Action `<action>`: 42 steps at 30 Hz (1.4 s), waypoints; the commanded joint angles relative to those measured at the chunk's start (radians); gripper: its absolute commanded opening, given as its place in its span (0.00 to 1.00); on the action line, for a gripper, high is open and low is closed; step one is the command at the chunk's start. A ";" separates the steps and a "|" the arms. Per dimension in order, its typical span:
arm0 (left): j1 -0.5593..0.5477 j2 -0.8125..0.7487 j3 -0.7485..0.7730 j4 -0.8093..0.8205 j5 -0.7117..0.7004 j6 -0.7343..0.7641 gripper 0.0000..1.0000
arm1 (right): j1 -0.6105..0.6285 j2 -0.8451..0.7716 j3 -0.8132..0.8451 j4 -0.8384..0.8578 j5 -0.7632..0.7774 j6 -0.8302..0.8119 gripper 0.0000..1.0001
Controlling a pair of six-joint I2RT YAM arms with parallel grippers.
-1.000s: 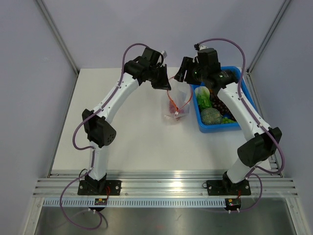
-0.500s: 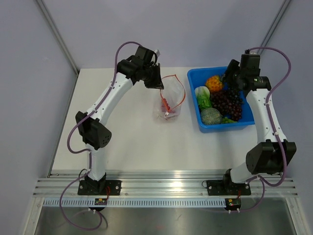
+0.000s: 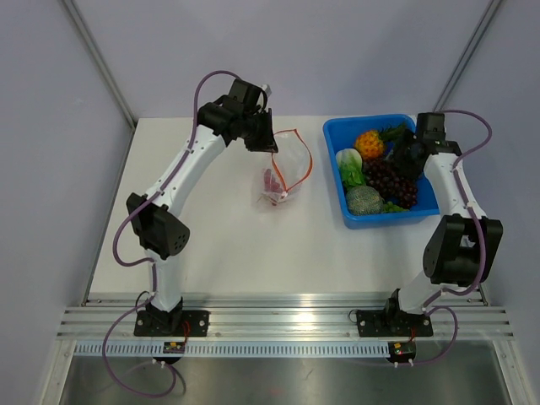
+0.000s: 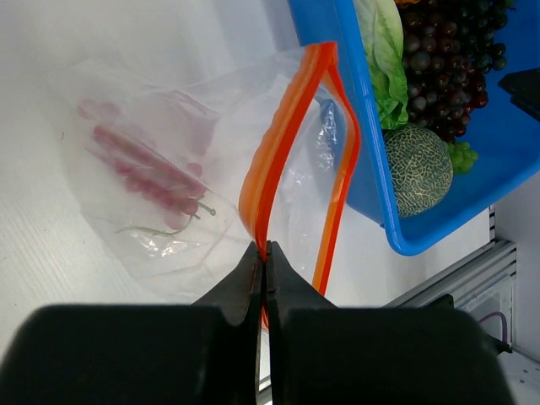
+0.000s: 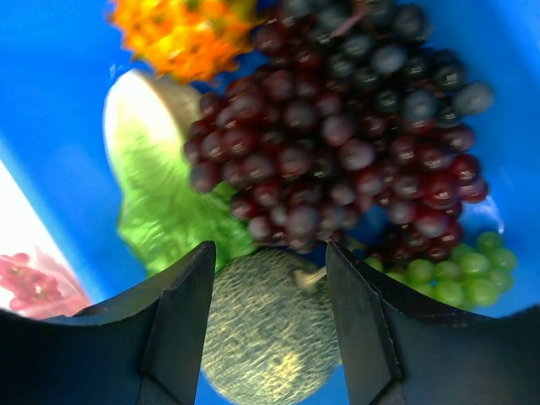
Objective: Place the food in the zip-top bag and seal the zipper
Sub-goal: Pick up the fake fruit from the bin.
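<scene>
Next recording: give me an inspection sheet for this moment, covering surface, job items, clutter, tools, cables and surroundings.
Surface: white table, blue bin on it.
Job's things: zip-top bag open-mouthed, red-pink fruit inside; zipper unsealed; dark grapes, melon, leafy green, orange fruit in the bin.
Clutter: nothing seen.
Tools: left tool shut on the zipper; right tool open over the melon, empty.
Cables: purple cables along both arms.
Surroundings: pale walls, metal rail at near edge.
</scene>
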 commanded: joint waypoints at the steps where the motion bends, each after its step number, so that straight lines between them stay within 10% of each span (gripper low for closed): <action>1: 0.002 -0.060 0.000 0.034 -0.009 0.016 0.00 | -0.067 0.003 -0.030 0.047 -0.034 0.011 0.62; 35: 0.002 -0.034 -0.013 0.044 0.032 0.039 0.00 | -0.159 0.219 -0.058 0.105 0.124 -0.060 0.56; 42: 0.001 -0.052 -0.048 0.059 0.031 0.029 0.00 | -0.159 0.161 -0.073 0.121 0.084 -0.048 0.17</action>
